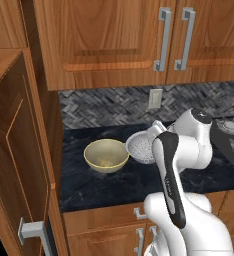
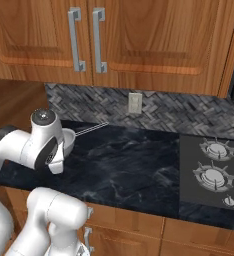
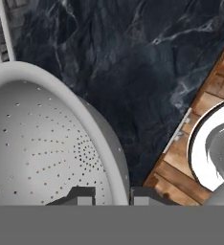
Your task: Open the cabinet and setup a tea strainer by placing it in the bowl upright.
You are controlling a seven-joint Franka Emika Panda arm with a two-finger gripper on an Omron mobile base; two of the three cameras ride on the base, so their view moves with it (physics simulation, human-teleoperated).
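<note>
The silvery perforated tea strainer is tilted on its side just right of the bowl, with its open face turned toward the left base camera. The beige bowl stands upright and empty on the dark counter. In the hand view my gripper is shut on the strainer's rim, one fingertip inside the strainer and one outside. My own arm hides the hand in the base views, and a sliver of the strainer shows behind it. The cabinet door at the left stands swung open.
Wall cabinets with silver handles hang above the counter. A stove sits at the right end of the counter. A wall outlet is on the tiled backsplash. Drawers run below the counter's front edge.
</note>
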